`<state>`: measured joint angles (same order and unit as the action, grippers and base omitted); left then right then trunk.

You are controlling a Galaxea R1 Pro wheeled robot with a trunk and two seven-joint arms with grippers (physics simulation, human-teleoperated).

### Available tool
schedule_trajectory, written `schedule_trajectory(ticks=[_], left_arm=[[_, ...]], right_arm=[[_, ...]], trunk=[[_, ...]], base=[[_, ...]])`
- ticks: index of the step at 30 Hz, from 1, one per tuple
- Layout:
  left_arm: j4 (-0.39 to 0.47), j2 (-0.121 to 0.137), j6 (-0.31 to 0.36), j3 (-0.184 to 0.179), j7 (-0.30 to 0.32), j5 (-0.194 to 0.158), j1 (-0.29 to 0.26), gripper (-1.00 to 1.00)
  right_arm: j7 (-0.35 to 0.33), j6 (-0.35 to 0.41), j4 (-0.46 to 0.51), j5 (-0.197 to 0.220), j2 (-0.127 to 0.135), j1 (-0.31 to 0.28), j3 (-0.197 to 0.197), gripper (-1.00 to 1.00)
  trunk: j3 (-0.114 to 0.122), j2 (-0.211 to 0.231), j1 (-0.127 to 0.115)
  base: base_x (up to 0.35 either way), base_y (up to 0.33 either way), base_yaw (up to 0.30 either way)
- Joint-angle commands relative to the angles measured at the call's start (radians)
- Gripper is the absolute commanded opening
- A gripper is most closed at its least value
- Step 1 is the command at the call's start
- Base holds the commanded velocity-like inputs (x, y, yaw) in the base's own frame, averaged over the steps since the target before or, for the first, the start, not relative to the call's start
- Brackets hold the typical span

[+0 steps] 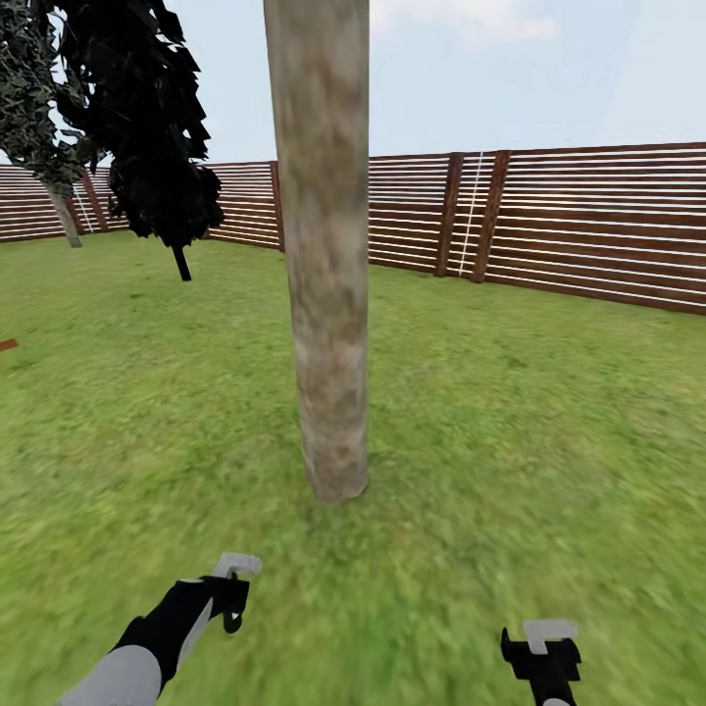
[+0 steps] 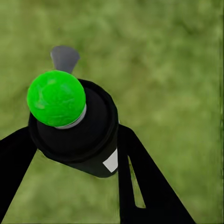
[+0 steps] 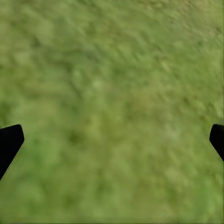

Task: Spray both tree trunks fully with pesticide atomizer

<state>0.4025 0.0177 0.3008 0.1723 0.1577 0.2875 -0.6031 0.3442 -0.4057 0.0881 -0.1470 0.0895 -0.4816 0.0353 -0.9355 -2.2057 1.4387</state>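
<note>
Head view: one tree trunk (image 1: 328, 294) stands dead ahead at 12 o'clock, pale grey-beige with greenish mottling, upright, narrowing toward where it meets the grass (image 1: 510, 431). Its crown is out of frame. Behind it runs the brown slat fence (image 1: 588, 221). At about 10 o'clock a dark cypress-like tree (image 1: 147, 127) stands; further off, a second pale trunk (image 1: 65, 214) leans near the fence.

Left arm enters at 7 o'clock, forearm grey then black, angled up and inward toward the trunk. The left gripper (image 1: 231, 588) sits well short of the trunk base.

Left wrist view: left gripper (image 2: 74, 140) has its black fingers (image 2: 144, 186) pressed against either side of the pesticide atomizer (image 2: 77, 128), clamped on it. The atomizer is seen end-on: dark body, a bright green dome on top, a small grey nozzle tab beyond it. Grass lies below.

Right gripper (image 1: 542, 652) shows at 5 o'clock, low, pointing forward, apart from the trunk. Right wrist view: its dark fingertips (image 3: 9, 142) sit at opposite edges, spread wide, nothing between them but blurred grass (image 3: 112, 102).
</note>
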Motion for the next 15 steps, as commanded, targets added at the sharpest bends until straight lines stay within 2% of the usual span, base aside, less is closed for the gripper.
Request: schedule_trajectory(ticks=[1, 3, 5, 7, 10, 12, 15], left_arm=[[0.022, -0.011, 0.005, 0.009, 0.009, 0.012, -0.001, -1.00], [0.056, -0.042, 0.006, 0.008, 0.006, 0.012, -0.002, -1.00], [0.099, -0.059, 0.010, 0.008, 0.004, 0.013, -0.003, -1.00], [0.132, -0.063, 0.033, 0.007, 0.004, 0.013, -0.004, -1.00], [0.183, -0.065, 0.102, 0.007, 0.003, 0.013, -0.004, -1.00], [0.200, -0.066, 0.112, 0.006, 0.003, 0.014, -0.004, -1.00], [0.205, -0.084, 0.116, 0.005, 0.002, 0.017, -0.001, -1.00]], right_arm=[[0.009, 0.000, -0.013, -0.008, -0.007, 0.000, 0.003, 1.00], [0.009, 0.000, -0.023, -0.008, -0.014, 0.000, 0.002, 1.00], [0.009, -0.001, -0.027, -0.008, -0.015, 0.000, 0.002, 1.00], [0.009, -0.001, -0.027, -0.009, -0.017, 0.000, 0.003, 1.00], [0.009, -0.001, -0.028, -0.008, -0.018, 0.000, 0.003, 1.00], [0.009, -0.001, -0.028, -0.008, -0.022, 0.000, 0.003, 1.00], [0.009, -0.001, -0.037, -0.008, -0.023, 0.000, 0.003, 1.00]], trunk=[[-0.001, 0.000, 0.000], [-0.001, 0.000, 0.000], [-0.001, 0.000, 0.000], [-0.001, 0.000, 0.000], [-0.001, 0.000, 0.000], [-0.001, 0.000, 0.000], [-0.001, 0.000, 0.000]], base=[[0.284, 0.000, 0.000], [0.315, 0.000, 0.000], [0.323, -0.042, 0.000], [0.295, -0.114, 0.000], [0.149, -0.216, 0.000], [0.028, -0.264, 0.000], [0.019, -0.272, 0.000]])
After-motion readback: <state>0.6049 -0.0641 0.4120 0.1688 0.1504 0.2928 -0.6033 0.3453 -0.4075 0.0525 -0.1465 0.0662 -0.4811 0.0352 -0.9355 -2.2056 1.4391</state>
